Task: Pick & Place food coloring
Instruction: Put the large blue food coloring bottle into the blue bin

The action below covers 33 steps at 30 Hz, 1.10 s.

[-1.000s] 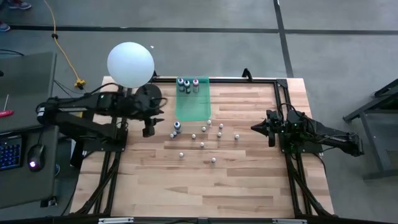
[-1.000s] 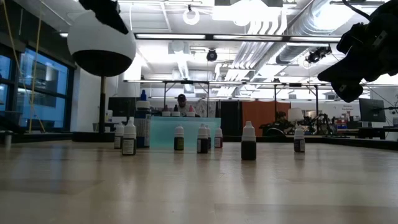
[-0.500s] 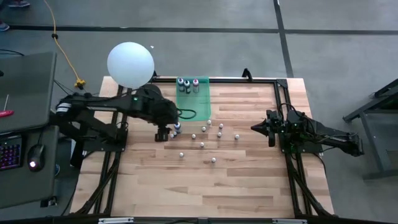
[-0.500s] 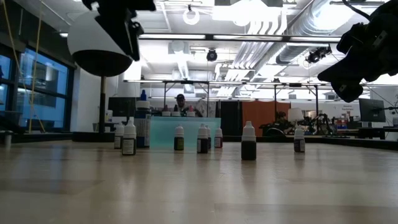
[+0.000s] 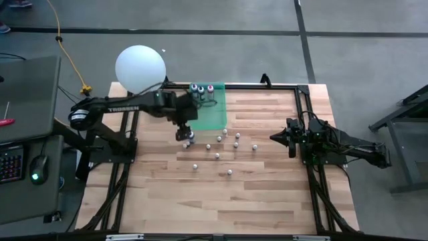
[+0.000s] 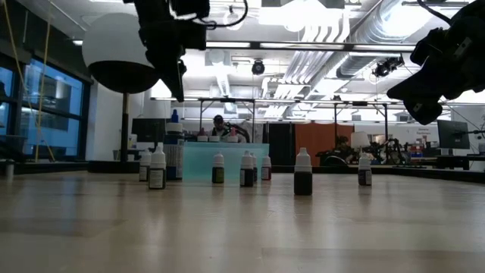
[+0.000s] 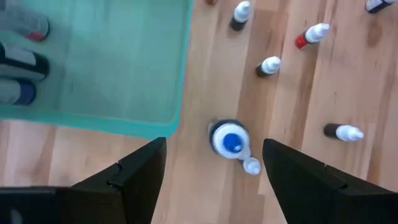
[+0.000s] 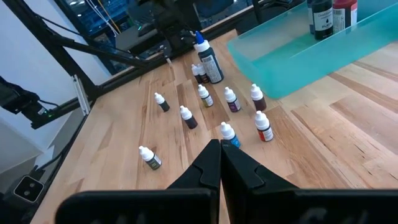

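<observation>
A row of small white-capped bottles stands on a wooden table, in front of a translucent green tray. A dark gripper hangs above the leftmost bottles, beside a white ball lamp. Another dark arm shows upper right.

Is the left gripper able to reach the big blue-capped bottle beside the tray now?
Probably yes. The left gripper hangs open above the blue-capped bottle; only two tiny bottles stand against it, and the tray stays aside.
</observation>
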Each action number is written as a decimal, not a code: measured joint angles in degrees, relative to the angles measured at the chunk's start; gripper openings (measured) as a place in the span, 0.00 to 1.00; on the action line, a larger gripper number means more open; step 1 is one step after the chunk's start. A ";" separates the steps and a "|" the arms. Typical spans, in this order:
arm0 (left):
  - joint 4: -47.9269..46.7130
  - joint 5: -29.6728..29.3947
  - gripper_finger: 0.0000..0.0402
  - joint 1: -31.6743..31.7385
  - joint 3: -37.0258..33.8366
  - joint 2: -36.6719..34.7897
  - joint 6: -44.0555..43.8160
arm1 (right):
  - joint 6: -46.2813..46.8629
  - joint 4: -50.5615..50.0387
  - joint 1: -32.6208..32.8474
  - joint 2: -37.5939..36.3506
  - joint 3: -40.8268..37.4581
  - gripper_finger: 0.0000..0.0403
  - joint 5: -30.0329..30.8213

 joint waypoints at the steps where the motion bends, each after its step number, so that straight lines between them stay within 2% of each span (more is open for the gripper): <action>1: -0.03 1.58 0.66 1.23 0.00 -0.07 1.04 | 0.02 0.00 -0.02 0.00 0.00 0.00 0.00; 6: -0.34 9.41 0.66 5.48 0.00 -0.12 9.01 | 0.07 0.00 -0.01 0.00 0.00 0.00 0.00; 12: -3.22 9.99 0.66 5.56 -0.27 -0.13 17.31 | 0.03 0.00 -0.01 -0.02 0.00 0.00 0.00; 17: 0.79 7.87 0.66 4.77 -3.94 -0.16 18.64 | 0.02 -0.02 0.00 -0.02 0.00 0.00 0.00; 24: 8.28 9.51 0.66 4.77 -9.73 -0.16 16.84 | 0.05 -0.02 -0.01 -0.02 0.00 0.00 0.00; 33: 11.46 12.13 0.66 4.73 -12.72 -0.16 15.41 | 0.02 -0.02 -0.01 -0.02 0.00 0.00 0.00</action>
